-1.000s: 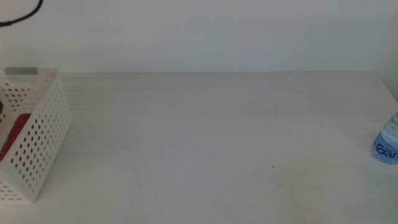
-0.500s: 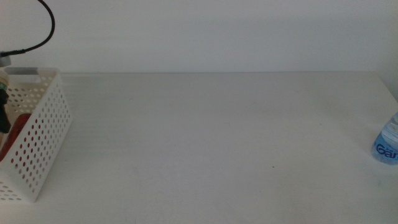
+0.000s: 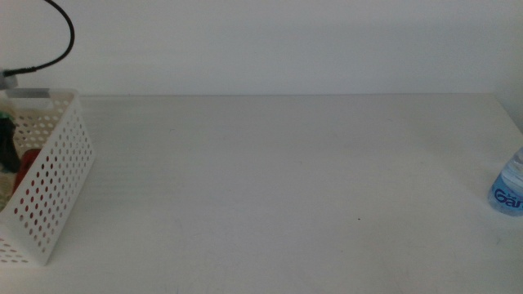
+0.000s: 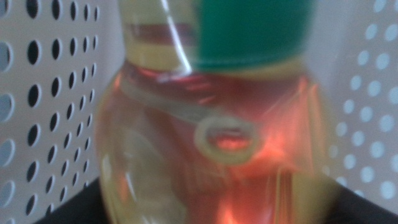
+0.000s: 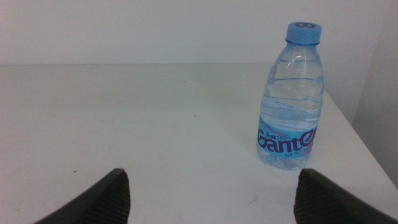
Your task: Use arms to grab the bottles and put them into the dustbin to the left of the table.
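Standing upright near the right edge of the white bench (image 3: 286, 180), the clear blue-capped, blue-labelled water bottle (image 5: 291, 96) looks full, so fairly heavy, smooth and slippery; you should grip its labelled waist. Your right claw (image 5: 208, 190) gapes wide. Inside the white perforated dustbin (image 3: 57, 175), your left claw is opening around the clear yellowish-liquid bottle (image 4: 211, 143).

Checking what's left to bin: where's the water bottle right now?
The water bottle stands upright at the table's far right edge in the middle view, ahead of the open right gripper, far from the dustbin.
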You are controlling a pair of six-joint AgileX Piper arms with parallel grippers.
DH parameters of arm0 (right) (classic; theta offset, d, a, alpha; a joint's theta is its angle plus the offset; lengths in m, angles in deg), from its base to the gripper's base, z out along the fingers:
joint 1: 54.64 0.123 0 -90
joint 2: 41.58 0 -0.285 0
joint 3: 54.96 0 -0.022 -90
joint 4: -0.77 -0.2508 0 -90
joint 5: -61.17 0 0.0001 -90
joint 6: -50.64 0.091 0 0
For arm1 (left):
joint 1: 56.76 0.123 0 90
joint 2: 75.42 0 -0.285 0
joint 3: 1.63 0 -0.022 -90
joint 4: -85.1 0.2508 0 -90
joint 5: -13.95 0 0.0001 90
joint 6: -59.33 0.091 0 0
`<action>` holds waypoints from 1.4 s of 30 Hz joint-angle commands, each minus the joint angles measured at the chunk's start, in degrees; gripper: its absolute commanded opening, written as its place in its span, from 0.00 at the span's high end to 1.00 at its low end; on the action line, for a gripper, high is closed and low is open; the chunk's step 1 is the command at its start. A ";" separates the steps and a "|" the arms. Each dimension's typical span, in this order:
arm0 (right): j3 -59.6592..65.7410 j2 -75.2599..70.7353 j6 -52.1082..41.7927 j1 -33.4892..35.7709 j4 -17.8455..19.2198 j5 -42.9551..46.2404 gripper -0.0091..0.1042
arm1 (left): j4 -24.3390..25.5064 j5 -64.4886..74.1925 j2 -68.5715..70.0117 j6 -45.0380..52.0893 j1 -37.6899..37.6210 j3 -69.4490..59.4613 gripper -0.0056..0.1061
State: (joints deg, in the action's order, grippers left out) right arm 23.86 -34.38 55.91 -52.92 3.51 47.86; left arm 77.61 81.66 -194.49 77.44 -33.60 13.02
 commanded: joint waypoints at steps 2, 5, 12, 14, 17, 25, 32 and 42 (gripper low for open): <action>-0.39 -1.53 -0.64 -0.38 0.58 4.00 0.26 | -2.28 -0.33 3.88 0.17 -0.38 2.18 0.14; -0.39 -1.53 -0.64 -0.38 0.58 4.00 0.26 | -2.37 -0.13 3.88 0.03 -1.08 2.87 0.14; -0.39 -1.53 -0.64 -0.38 0.58 4.00 0.26 | -2.16 0.19 6.34 -1.47 -4.73 5.49 0.15; -0.39 -1.53 -0.64 -0.38 0.58 4.00 0.26 | -2.05 -0.67 8.39 -1.59 -6.08 5.58 0.17; -0.39 -1.53 -0.64 -0.38 0.58 4.00 0.26 | -2.99 -1.28 12.04 -1.87 -7.81 5.52 0.21; -0.39 -1.53 -0.64 -0.38 0.58 4.00 0.26 | -13.36 -10.60 27.50 3.72 -15.16 -3.27 0.35; -0.39 -1.53 -0.64 -0.38 0.58 4.00 0.26 | -16.15 -22.65 42.36 7.64 -24.00 -17.28 0.40; -0.39 -1.53 -0.64 -0.38 0.58 4.00 0.26 | -19.42 -23.34 55.57 9.32 -34.33 -30.43 0.40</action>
State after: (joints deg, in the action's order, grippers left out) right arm 23.86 -34.38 55.91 -52.92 3.51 47.86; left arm 60.51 61.96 -141.41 86.72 -66.66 -17.71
